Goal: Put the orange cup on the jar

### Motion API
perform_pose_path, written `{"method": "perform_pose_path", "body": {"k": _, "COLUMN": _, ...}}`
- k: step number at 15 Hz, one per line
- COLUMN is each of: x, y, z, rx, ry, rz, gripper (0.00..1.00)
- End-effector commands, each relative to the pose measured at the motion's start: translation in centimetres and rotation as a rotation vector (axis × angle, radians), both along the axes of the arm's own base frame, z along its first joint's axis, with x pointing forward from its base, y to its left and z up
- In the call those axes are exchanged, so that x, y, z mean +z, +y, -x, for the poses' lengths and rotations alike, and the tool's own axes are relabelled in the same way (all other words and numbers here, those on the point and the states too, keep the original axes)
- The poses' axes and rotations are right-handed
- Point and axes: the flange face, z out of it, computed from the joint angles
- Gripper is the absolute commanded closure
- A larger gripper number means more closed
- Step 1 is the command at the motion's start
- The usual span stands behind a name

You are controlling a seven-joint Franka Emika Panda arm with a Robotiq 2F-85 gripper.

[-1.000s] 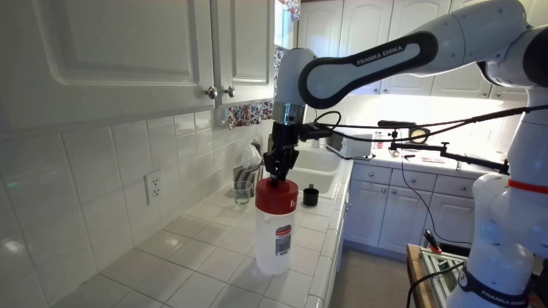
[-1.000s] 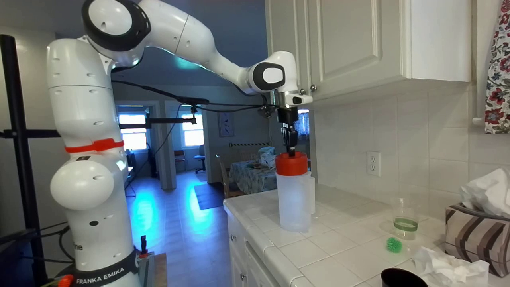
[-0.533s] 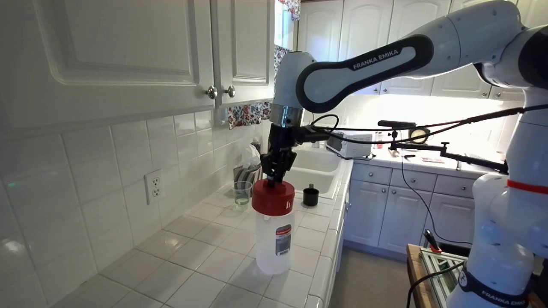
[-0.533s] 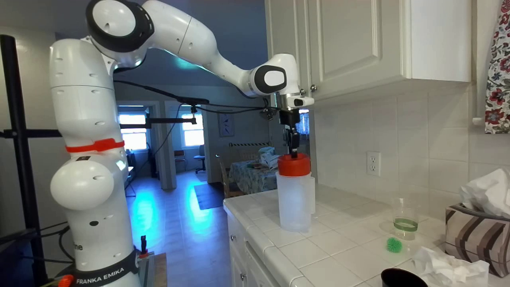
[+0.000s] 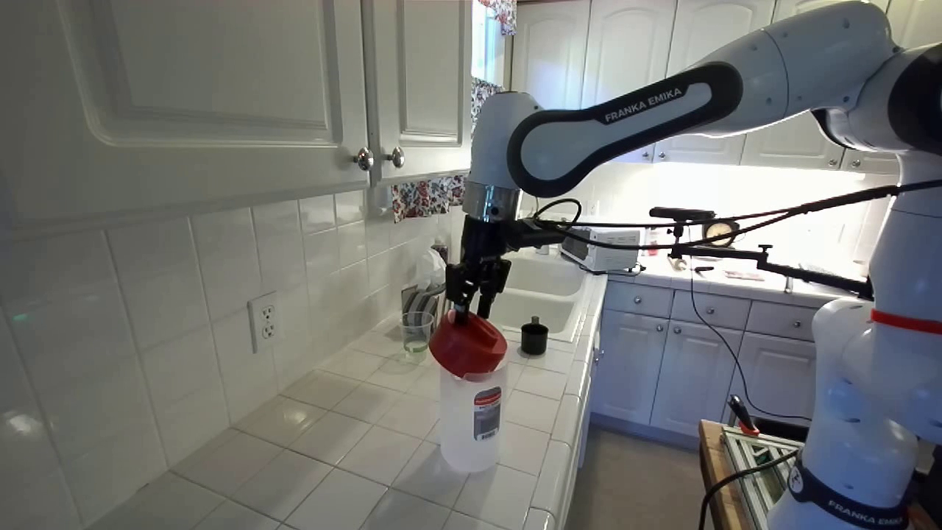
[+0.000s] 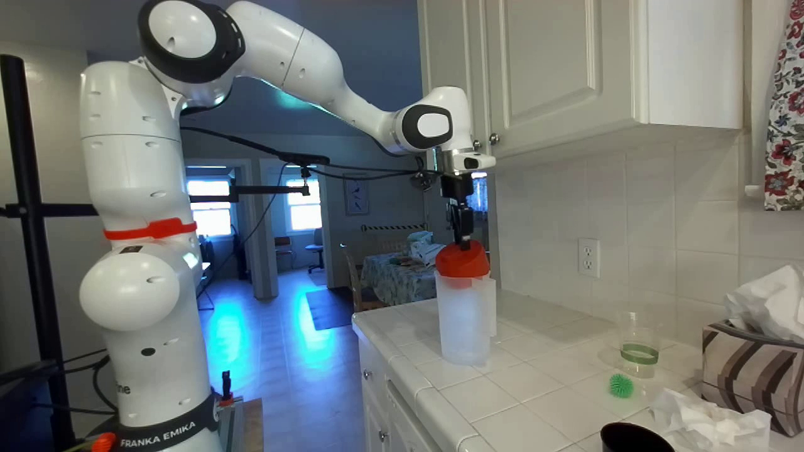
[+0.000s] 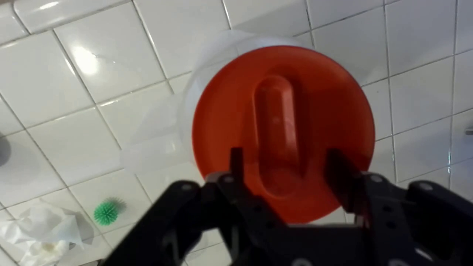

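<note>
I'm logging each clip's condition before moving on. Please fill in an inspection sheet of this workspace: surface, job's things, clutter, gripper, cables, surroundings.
Surface: white tiled counter with some glare; damage, nothing seen.
Job's things: orange cup tilted on top of the upright jar, not seated level.
Clutter: clear cup, green spiky ball, crumpled tissue, striped tissue box and small black cup.
Gripper: open above the orange cup; in the wrist view the cup's raised ridge shows between the fingers; contact unclear.
Cables: black cables stretch from the wrist across toward the arm's upright part, above the counter.
Surroundings: sink, white appliance and white cabinets.
</note>
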Motion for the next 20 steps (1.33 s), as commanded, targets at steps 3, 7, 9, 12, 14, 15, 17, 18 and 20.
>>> {"method": "perform_pose_path", "body": {"k": 3, "x": 0.6, "y": 0.2, "z": 0.5, "rx": -0.004, "ry": 0.027, "rz": 0.008, "gripper": 0.0}}
{"method": "perform_pose_path", "body": {"k": 7, "x": 0.8, "y": 0.0, "z": 1.0, "rx": 0.01, "ry": 0.042, "rz": 0.03, "gripper": 0.0}}
{"method": "perform_pose_path", "body": {"k": 9, "x": 0.7, "y": 0.0, "z": 1.1, "rx": 0.016, "ry": 0.044, "rz": 0.039, "gripper": 0.0}}
{"method": "perform_pose_path", "body": {"k": 12, "x": 0.9, "y": -0.2, "z": 1.2, "rx": 0.018, "ry": 0.045, "rz": 0.045, "gripper": 0.0}}
{"method": "perform_pose_path", "body": {"k": 14, "x": 1.0, "y": -0.3, "z": 1.4, "rx": 0.018, "ry": 0.048, "rz": 0.047, "gripper": 0.0}}
{"method": "perform_pose_path", "body": {"k": 15, "x": 1.1, "y": -0.3, "z": 1.5, "rx": 0.015, "ry": 0.051, "rz": 0.047, "gripper": 0.0}}
{"method": "perform_pose_path", "body": {"k": 17, "x": 1.2, "y": -0.5, "z": 1.6, "rx": 0.012, "ry": 0.052, "rz": 0.045, "gripper": 0.0}}
{"method": "perform_pose_path", "body": {"k": 18, "x": 1.4, "y": -0.6, "z": 1.7, "rx": 0.01, "ry": 0.048, "rz": 0.044, "gripper": 0.0}}
{"method": "perform_pose_path", "body": {"k": 20, "x": 2.1, "y": -0.8, "z": 2.3, "rx": 0.015, "ry": 0.043, "rz": 0.031, "gripper": 0.0}}
